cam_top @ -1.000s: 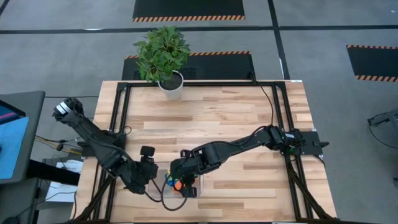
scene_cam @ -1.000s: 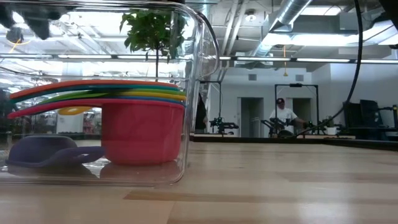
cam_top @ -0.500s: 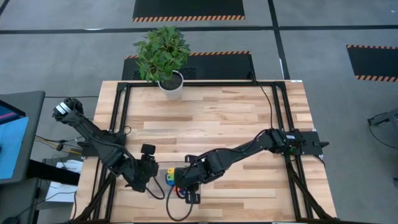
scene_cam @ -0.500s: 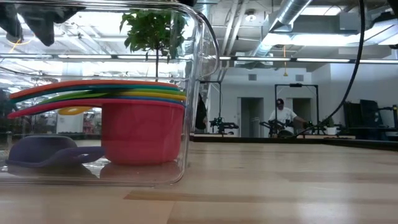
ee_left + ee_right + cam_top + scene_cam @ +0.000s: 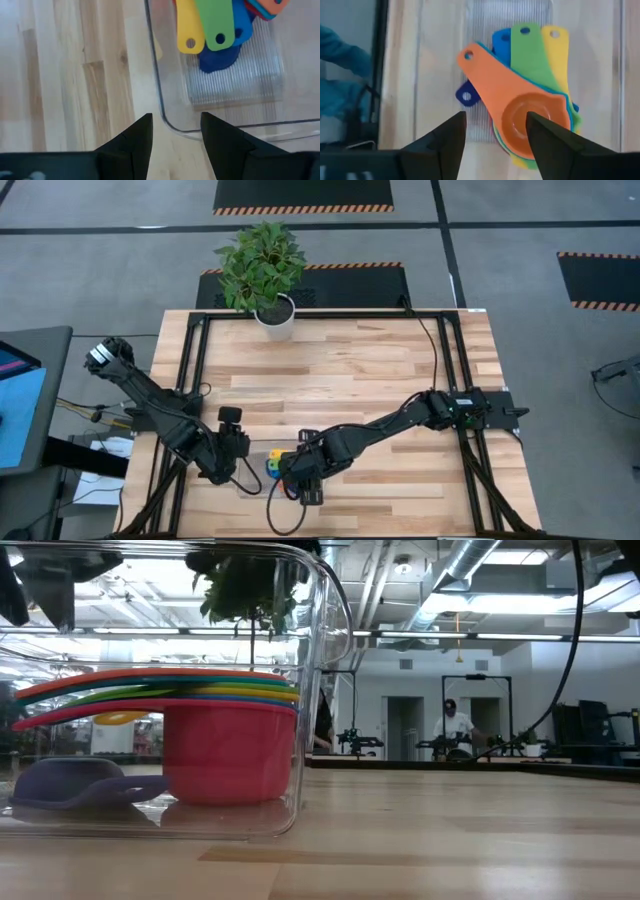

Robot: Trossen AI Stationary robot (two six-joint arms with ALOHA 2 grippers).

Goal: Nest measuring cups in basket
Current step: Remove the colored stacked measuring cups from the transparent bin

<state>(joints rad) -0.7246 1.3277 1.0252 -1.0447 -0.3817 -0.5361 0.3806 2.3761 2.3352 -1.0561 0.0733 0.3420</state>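
Note:
The clear basket (image 5: 262,480) sits near the table's front edge. Inside it the measuring cups are nested into one stack (image 5: 230,745): the red cup stands on the basket floor and the orange cup (image 5: 530,120) is on top, with the handles fanned out. A dark blue cup (image 5: 70,785) lies apart on the basket floor beside the stack. My right gripper (image 5: 495,135) hangs open above the stack, pointing down, with the orange bowl seen between its fingers. My left gripper (image 5: 175,135) is open beside the basket's rounded corner (image 5: 167,117), on its left.
A white pot with a green plant (image 5: 274,315) stands at the table's far edge. Bare wood lies to the right of the basket (image 5: 310,690). A person (image 5: 455,725) sits far off in the room behind.
My right gripper has come down a little and opened wider. The nested stack and the dark blue cup have stayed where they were.

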